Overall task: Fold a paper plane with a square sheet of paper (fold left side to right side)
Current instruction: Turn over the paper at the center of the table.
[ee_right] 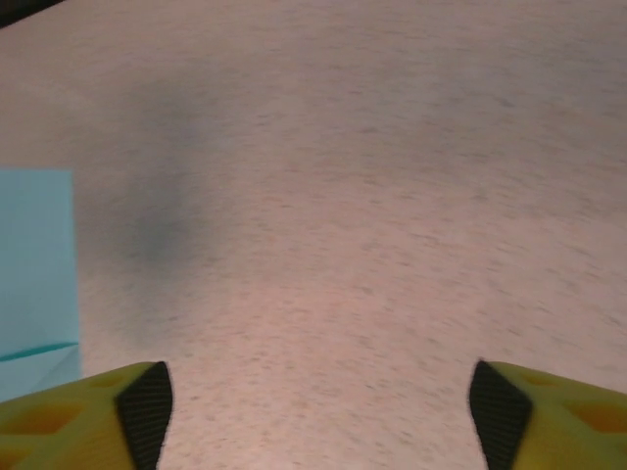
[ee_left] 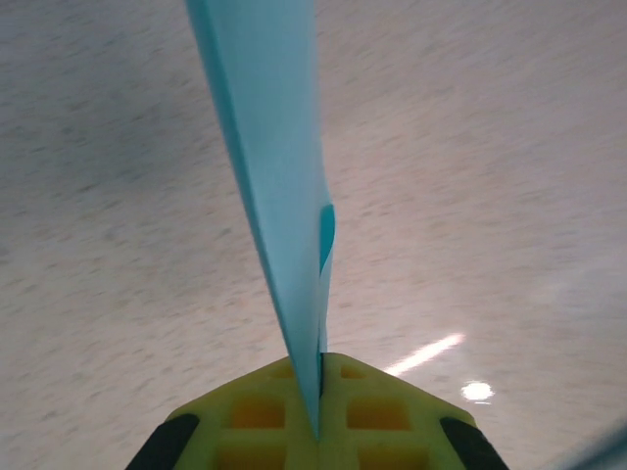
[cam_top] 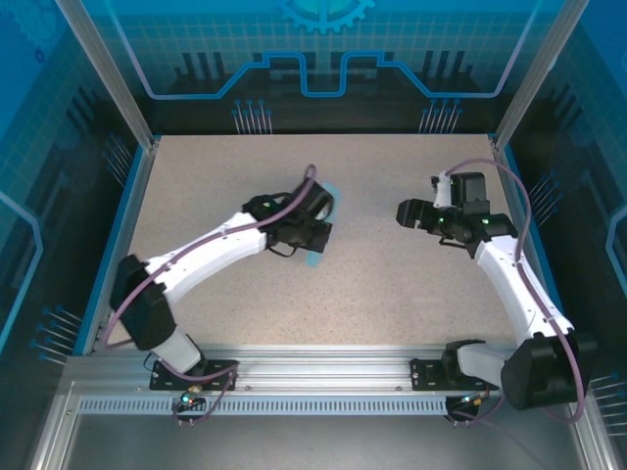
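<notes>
A: What is the top view showing?
B: The left gripper [cam_top: 312, 233] is pinching the light-blue paper [cam_top: 332, 199] over mid-table, and the right gripper [cam_top: 404, 213] is hanging spread, well apart from it.
A: And the left wrist?
B: The paper [ee_left: 269, 147] is standing edge-on, clamped between pressed-together jaws, looking narrow and layered.
A: Right wrist?
B: Its fingers [ee_right: 137, 406] are gaping over the bare tabletop [ee_right: 372, 196]; the paper is showing a crease. I'm judging the folding well advanced, though I cannot tell whether it is finished.

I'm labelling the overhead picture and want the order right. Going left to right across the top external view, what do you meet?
left arm's elbow → light-blue paper → right claw → right arm's elbow
</notes>
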Robot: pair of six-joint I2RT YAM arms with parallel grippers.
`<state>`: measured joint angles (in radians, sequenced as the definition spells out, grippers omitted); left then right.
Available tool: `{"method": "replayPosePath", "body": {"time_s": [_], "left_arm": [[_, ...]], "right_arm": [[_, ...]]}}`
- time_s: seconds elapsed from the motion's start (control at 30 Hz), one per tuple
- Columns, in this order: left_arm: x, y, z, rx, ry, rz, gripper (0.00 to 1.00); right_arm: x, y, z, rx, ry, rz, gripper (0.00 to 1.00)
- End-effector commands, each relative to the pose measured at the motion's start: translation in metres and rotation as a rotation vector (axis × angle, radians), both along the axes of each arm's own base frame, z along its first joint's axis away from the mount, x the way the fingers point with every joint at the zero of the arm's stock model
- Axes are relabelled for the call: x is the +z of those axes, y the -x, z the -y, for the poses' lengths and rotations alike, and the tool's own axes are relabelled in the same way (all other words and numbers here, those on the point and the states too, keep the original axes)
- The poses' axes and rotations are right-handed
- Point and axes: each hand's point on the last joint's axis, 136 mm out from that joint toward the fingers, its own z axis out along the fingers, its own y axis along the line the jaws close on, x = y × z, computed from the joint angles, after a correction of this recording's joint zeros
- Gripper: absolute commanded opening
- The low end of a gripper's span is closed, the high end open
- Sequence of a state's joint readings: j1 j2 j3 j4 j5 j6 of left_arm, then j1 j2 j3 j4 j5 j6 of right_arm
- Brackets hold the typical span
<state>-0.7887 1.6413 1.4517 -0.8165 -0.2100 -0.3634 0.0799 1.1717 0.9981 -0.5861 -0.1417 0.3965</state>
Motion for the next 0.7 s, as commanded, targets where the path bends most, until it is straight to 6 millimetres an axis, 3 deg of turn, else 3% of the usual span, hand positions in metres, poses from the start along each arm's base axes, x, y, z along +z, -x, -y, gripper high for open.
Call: {"method": "replayPosePath", "body": {"time_s": [0.0, 0.07, 0.23, 0.67], "left_arm": [[-0.008, 0.000, -0.048, 0.088, -0.398, 0.065, 0.00], [-0.013, -0.001, -0.055, 0.152, -0.488, 0.067, 0.00], [-0.037, -0.001, -0.063, 0.276, -0.626, 0.005, 0.00], [-0.108, 0.011, -0.028, 0.359, -0.611, -0.232, 0.00]], "right_arm": [[-0.022, 0.024, 0.040, -0.166, 0.079, -0.093, 0.93], [-0.023, 0.029, 0.047, -0.199, 0.069, -0.090, 1.00], [-0.027, 0.037, 0.052, -0.212, 0.072, -0.105, 1.00], [-0.033, 0.041, 0.049, -0.194, 0.041, -0.125, 1.00]]}}
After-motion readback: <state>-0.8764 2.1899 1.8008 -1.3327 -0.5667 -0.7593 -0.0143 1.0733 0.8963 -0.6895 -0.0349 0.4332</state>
